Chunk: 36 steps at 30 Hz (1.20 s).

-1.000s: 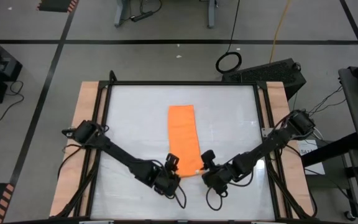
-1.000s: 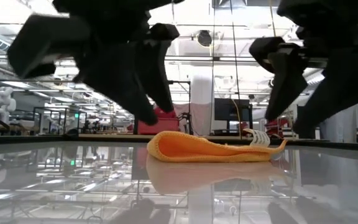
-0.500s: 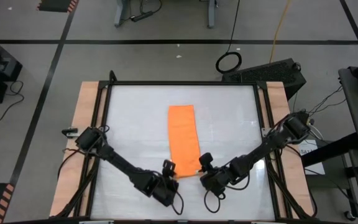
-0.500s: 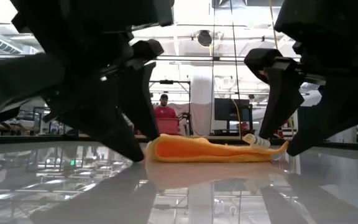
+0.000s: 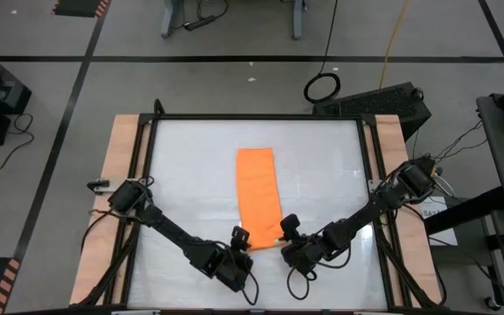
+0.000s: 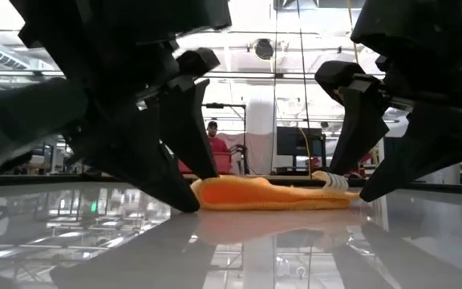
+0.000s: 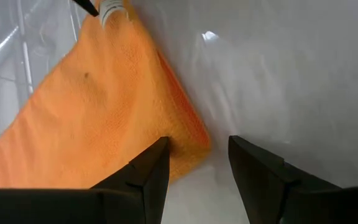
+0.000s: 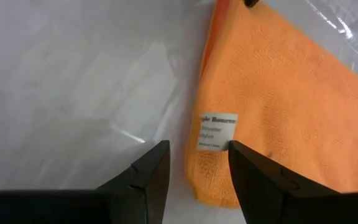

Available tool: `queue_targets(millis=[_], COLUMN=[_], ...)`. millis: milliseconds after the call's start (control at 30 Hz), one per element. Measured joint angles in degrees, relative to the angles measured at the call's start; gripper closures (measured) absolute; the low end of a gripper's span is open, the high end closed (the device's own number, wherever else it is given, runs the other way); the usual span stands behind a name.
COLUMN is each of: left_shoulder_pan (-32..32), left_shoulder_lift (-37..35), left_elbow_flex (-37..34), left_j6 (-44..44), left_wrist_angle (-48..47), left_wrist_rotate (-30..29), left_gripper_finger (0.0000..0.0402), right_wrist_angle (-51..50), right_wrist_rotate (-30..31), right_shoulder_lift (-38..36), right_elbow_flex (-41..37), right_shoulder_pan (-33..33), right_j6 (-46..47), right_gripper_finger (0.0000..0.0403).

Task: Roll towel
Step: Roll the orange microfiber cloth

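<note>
The orange towel (image 5: 259,188) lies flat on the table as a long narrow strip, folded over, running from far to near. My left gripper (image 5: 239,238) is open at the strip's near left corner (image 7: 188,140). One finger is over the cloth and the other over the bare table. My right gripper (image 5: 287,227) is open at the near right corner, which bears a white label (image 8: 218,132) and lies between its fingers. In the low view both grippers (image 6: 197,193) (image 6: 353,185) reach down to the table top at the towel's (image 6: 271,193) two ends. My left gripper stands with its fingers on either side of the towel's near left corner (image 7: 188,140), slanting down from the near side. I cannot tell whether a finger touches the cloth. My right gripper stands likewise at the label corner (image 8: 218,146). I cannot tell whether it touches.
The table top (image 5: 191,175) is white and glossy, inside a dark frame with wooden side rails (image 5: 121,175). Beyond the far edge are a black box (image 5: 383,103) and cables on the floor. A person in red (image 6: 212,144) shows far off in the room.
Both grippers have come down to the table top at the towel's near corners, still open. The left gripper has dropped the most and drawn a little toward the near edge. The towel's raised near left corner now lies lower.
</note>
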Motion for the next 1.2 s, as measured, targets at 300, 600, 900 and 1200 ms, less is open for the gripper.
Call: queue_targets(millis=[300, 600, 900, 1200], left_shoulder_pan=[0.45, 0.98, 1.00, 0.34], left_shoulder_lift=[3.17, 3.33, 3.19, 0.68], left_elbow_flex=[0.24, 0.12, 0.05, -0.25], left_j6=[-0.28, -10.42, -22.95, -34.84], left_wrist_angle=[0.83, 1.32, 1.44, 4.44], left_wrist_rotate=[-1.27, 2.64, 7.69, 11.24], left_gripper_finger=[0.0230, 0.0319, 0.0391, 0.0398], right_wrist_angle=[3.42, 4.23, 1.54, 0.00], right_wrist_rotate=[-0.27, -2.58, -5.60, -16.53], right_shoulder_lift=[1.59, 3.39, 3.52, 1.38], right_elbow_flex=[-0.24, -0.15, -0.13, -0.30], right_shoulder_pan=[-0.74, -2.39, -2.66, -3.82], right_j6=[-0.89, 5.87, 14.54, 22.54], right_gripper_finger=[0.0248, 0.0250, 0.0364, 0.0400])
